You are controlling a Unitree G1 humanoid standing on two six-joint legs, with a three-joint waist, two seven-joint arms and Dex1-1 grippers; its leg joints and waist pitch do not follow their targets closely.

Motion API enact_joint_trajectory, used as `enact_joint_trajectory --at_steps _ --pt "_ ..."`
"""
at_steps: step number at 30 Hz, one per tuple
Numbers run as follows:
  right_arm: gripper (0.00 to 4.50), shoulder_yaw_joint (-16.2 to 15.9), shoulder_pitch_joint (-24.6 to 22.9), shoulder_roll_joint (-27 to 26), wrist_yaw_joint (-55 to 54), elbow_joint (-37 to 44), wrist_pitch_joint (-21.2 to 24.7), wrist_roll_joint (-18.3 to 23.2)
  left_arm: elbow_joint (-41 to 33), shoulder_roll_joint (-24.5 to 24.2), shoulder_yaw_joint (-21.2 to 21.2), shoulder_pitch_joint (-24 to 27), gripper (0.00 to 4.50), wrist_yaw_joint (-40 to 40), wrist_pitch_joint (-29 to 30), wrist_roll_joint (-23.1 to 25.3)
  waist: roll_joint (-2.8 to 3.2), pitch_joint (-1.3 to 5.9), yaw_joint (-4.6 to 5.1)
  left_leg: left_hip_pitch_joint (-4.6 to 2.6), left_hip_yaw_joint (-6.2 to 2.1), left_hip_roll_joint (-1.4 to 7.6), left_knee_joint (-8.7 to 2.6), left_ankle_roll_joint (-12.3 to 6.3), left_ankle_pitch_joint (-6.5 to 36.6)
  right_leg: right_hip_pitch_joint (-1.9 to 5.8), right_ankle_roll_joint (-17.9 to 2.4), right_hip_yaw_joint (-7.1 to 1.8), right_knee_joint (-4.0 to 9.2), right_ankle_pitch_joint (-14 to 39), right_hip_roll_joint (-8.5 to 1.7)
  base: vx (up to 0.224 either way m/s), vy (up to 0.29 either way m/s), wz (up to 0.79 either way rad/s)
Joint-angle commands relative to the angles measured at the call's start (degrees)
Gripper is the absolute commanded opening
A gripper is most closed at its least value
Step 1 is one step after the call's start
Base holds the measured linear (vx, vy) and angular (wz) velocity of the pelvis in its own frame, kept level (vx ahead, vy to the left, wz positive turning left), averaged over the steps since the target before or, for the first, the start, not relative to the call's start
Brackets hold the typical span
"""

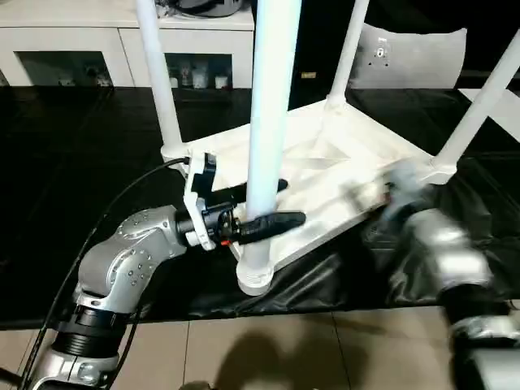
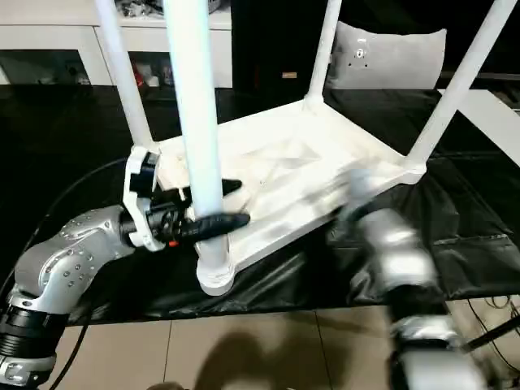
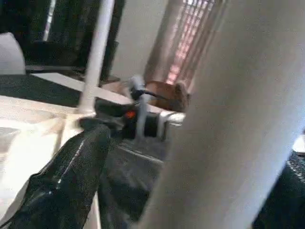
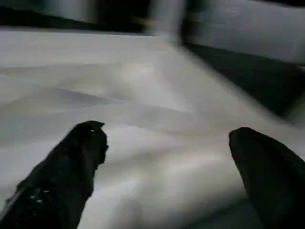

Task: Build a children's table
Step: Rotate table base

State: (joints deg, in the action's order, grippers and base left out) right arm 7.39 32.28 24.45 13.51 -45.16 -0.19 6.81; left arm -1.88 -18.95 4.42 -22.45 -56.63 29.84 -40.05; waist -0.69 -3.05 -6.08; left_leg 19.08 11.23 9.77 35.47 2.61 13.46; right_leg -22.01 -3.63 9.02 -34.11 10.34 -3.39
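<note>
Your children's table [image 1: 325,175] lies upside down on a black sheet [image 1: 81,162] over a work table, four legs up. Left gripper [image 1: 280,203] has its fingers spread around the nearest leg [image 1: 268,122], not clenched. Right gripper [image 4: 167,157] hovers spread over the ribbed underside. A white cabinet [image 1: 122,41] holds small items behind glass doors.

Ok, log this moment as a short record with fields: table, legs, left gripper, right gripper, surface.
table: children's table upside down, tilted
legs: four in corner sockets, pointing up
left gripper: open, fingers either side of the near leg
right gripper: open, over the table's underside
surface: black sheet
background: white cabinet
</note>
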Motion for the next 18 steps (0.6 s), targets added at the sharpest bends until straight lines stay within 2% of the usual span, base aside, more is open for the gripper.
enact_joint_trajectory --at_steps 1,4,5,9,12,13,15,18 --pt "4.5 0.8 -0.2 0.3 -3.2 -2.7 -0.4 -1.2 -0.6 0.2 -0.5 -0.8 4.46 0.4 0.0 0.4 -0.62 3.65 0.33 0.27 -1.89 3.87 -4.22 -1.29 3.0 3.24 -3.9 -5.35 4.14 16.4 -6.61 0.0 0.0 0.0" --pt "4.5 2.0 -0.5 0.9 -7.0 -5.3 -0.6 -1.4 -0.8 0.3 -0.5 -0.4 4.46 0.3 -0.6 1.1 -0.69 3.54 0.86 0.63 -2.0 3.71 -4.21 -2.33 3.6 3.34 -2.8 -5.04 4.61 18.7 -6.52 0.0 0.0 0.0" --pt "4.5 2.0 -0.5 1.0 -7.9 -6.5 -0.7 -1.9 -0.8 0.4 -0.5 -0.3 4.46 0.3 -1.1 1.5 -0.53 3.54 1.07 0.57 -1.97 3.67 -4.09 -2.45 4.1 3.25 -2.2 -4.97 4.84 20.0 -6.53 0.0 0.0 0.0" --pt "4.5 0.0 0.2 -0.6 -5.3 -10.1 -1.0 -2.7 -1.8 0.0 -0.1 0.2 4.46 -0.1 -0.6 0.7 -0.49 3.45 1.36 0.44 -1.82 3.55 -3.98 -2.86 5.4 3.04 -2.0 -4.84 5.28 22.3 -6.44 0.0 0.0 0.0" --pt "4.5 -0.5 1.1 -2.9 -2.9 -10.1 -1.5 -2.0 -2.7 -0.3 0.3 0.4 4.46 -0.5 0.2 0.3 -0.41 3.55 1.43 0.46 -2.06 4.0 -4.11 -3.12 5.0 2.98 -3.0 -4.89 4.83 20.8 -6.49 0.0 0.0 0.0" --pt "4.5 -1.7 2.1 -4.6 -1.0 -10.8 -2.5 -2.6 -3.4 -0.4 0.6 0.5 4.46 -0.7 0.6 0.3 -0.58 3.58 1.47 0.35 -2.1 4.25 -4.17 -3.19 4.6 2.88 -4.0 -4.99 4.58 19.5 -6.58 0.0 0.0 0.0" --pt "4.5 -2.8 2.8 -5.7 0.1 -11.4 -3.2 -3.2 -4.2 -0.4 0.9 0.5 4.46 -0.9 1.0 0.2 -0.25 3.6 1.43 0.32 -2.08 4.42 -4.18 -3.15 4.1 2.87 -5.5 -5.18 4.3 18.0 -6.82 0.0 0.0 0.0" --pt "4.5 -4.1 4.2 -7.3 2.0 -12.1 -3.7 -3.6 -6.1 -0.1 1.4 0.5 4.46 -1.1 2.1 -0.7 -0.27 3.56 1.49 0.5 -2.08 4.45 -4.2 -2.87 3.8 3.08 -6.7 -5.34 3.93 16.3 -6.85 0.0 0.0 0.0"
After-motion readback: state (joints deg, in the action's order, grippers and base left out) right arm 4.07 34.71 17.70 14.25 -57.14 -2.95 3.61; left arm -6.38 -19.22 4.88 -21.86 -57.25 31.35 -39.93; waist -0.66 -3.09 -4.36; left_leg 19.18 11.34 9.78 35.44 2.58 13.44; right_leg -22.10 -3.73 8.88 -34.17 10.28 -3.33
